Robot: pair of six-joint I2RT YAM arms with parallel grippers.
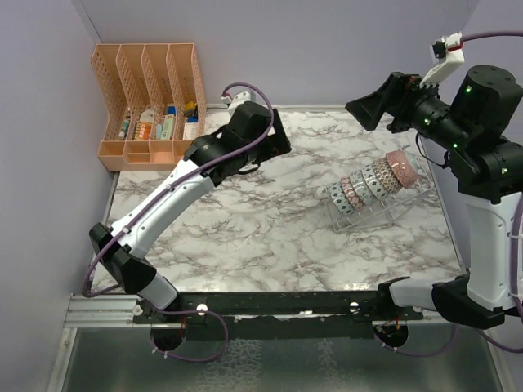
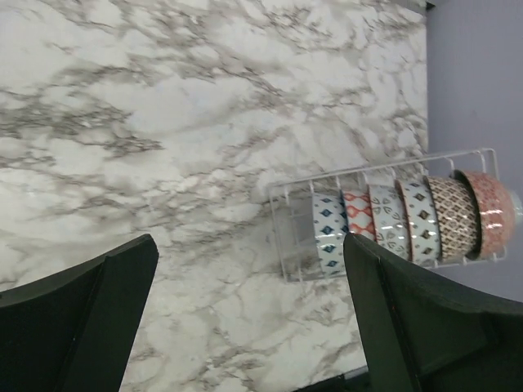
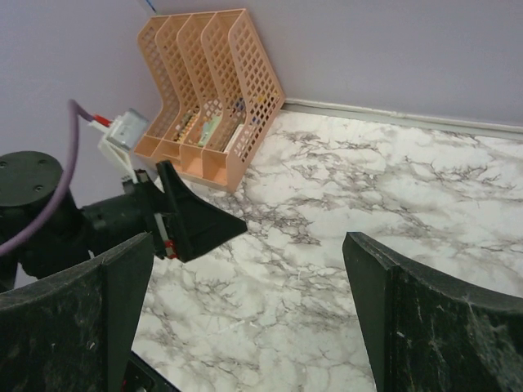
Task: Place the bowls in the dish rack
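Several small patterned bowls stand on edge in a row in the clear dish rack on the right of the marble table. In the left wrist view the row reads blue, red, grey-green, blue, beige-brown and pink, inside the dish rack. My left gripper hangs open and empty over the table's far middle, left of the rack. My right gripper is raised behind the rack, open and empty.
A peach slotted file organizer with small items stands at the back left corner against the wall. Purple walls close in the table on the left, back and right. The left gripper shows in the right wrist view.
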